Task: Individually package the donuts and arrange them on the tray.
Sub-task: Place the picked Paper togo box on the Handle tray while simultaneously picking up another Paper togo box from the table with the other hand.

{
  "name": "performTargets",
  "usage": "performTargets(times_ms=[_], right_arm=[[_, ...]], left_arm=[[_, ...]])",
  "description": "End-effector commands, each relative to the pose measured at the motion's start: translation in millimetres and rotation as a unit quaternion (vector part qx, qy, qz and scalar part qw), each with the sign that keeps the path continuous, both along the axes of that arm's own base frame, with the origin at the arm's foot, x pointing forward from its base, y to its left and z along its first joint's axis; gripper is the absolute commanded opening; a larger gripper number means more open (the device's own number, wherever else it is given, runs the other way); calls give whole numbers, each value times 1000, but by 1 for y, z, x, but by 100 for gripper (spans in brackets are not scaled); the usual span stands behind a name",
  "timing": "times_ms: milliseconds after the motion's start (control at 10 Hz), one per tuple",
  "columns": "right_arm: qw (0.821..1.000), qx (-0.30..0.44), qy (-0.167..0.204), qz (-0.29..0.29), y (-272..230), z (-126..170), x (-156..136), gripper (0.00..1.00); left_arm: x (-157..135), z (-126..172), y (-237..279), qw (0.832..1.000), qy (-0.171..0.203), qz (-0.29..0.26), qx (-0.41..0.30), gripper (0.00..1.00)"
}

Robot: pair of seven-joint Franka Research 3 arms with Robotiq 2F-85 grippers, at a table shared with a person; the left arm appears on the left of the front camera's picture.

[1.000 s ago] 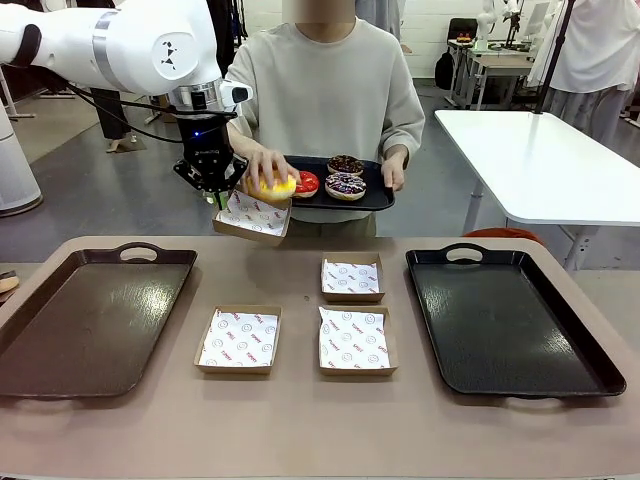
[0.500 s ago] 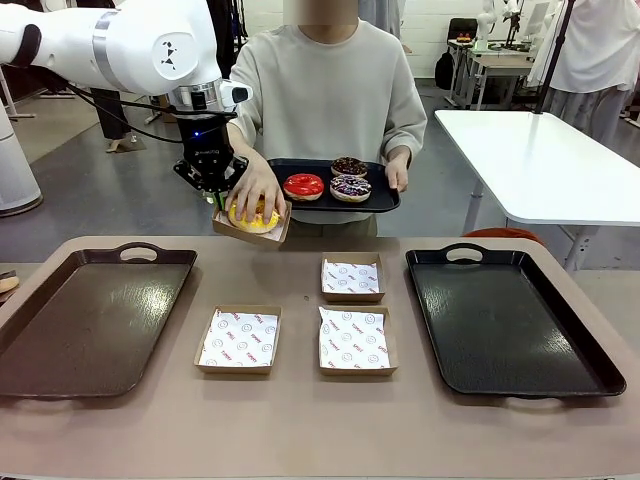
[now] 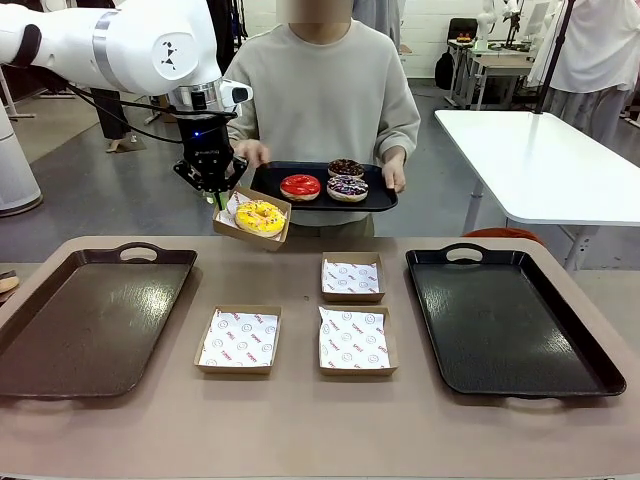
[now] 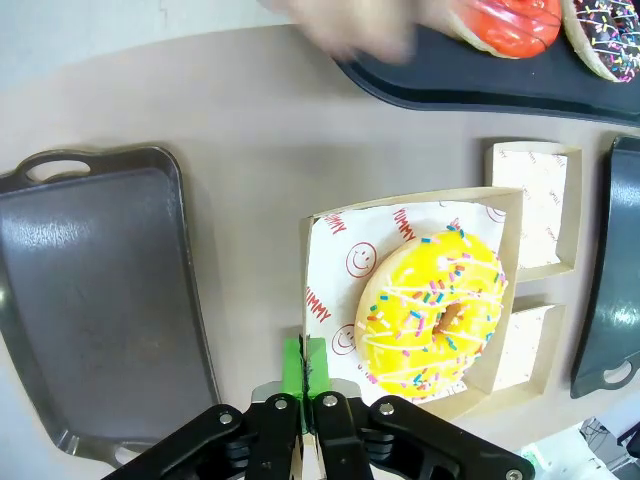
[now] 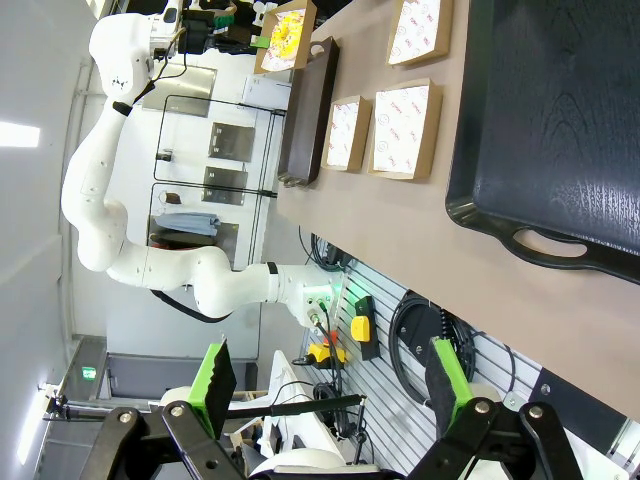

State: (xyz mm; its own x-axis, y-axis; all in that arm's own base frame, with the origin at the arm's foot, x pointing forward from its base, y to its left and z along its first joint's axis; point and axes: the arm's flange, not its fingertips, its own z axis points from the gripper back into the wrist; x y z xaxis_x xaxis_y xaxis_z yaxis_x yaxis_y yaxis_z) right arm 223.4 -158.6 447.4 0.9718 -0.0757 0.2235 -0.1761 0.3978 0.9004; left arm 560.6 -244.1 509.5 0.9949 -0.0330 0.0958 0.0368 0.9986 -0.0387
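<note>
Above the far edge of the desk (image 3: pixel 300 420), the left jaws are closed on one side wall of a box (image 3: pixel 245 236), near a corner. The yellow donut (image 3: pixel 260 216) lies in it on the printed paper. The red (image 3: pixel 300 186), chocolate (image 3: pixel 346 167) and sprinkled (image 3: pixel 348 187) donuts sit on the person's tray (image 3: pixel 265 185), and the person's hand (image 3: pixel 250 153) is clear of the box. The right jaws stand wide open and empty.

The step in hand is probably carrying the filled box to a desk tray, likely the left tray (image 3: pixel 90 320). Because the load sits out to one side of the pinch, the box should travel level and slowly. It is best set flat in a corner, leaving room for three more boxes, and released only once its base rests on the tray.
</note>
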Motion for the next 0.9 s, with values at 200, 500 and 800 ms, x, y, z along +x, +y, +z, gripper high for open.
performTargets(times_ms=[200,500,800], right_arm=[[1000,5,-8,1,-1,0,0,100],[1000,5,-8,1,-1,0,0,100],[1000,0,0,0,0,0,0,100]], left_arm=[[-2,-1,2,1000,-2,1,0,0],[-2,-1,2,1000,-2,1,0,0],[0,0,0,1000,0,0,0,1]])
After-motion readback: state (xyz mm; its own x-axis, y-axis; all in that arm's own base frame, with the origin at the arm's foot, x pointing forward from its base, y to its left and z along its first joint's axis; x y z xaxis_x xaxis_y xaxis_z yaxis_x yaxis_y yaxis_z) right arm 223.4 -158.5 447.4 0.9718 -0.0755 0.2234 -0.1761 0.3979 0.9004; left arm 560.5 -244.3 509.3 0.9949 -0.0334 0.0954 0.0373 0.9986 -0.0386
